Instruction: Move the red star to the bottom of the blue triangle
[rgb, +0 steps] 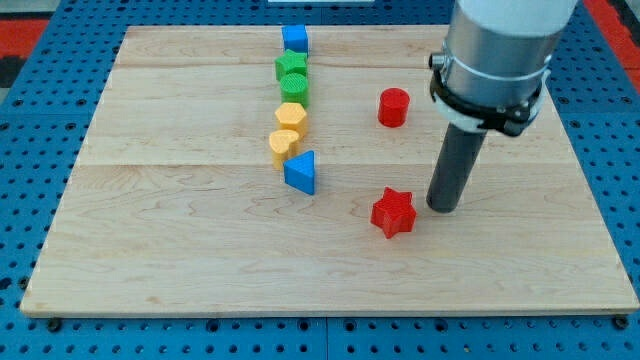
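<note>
The red star (393, 212) lies on the wooden board (180, 260), right of centre and toward the view's bottom. The blue triangle (301, 172) sits to its left and slightly higher, at the lower end of a column of blocks. My tip (444, 207) rests on the board just right of the red star, a small gap from it. The red star is to the lower right of the blue triangle.
A column runs up from the blue triangle: a yellow block (283, 146), a yellow block (290, 117), a green block (294, 88), a green star (291, 66) and a blue cube (294, 39). A red cylinder (393, 107) stands right of the column.
</note>
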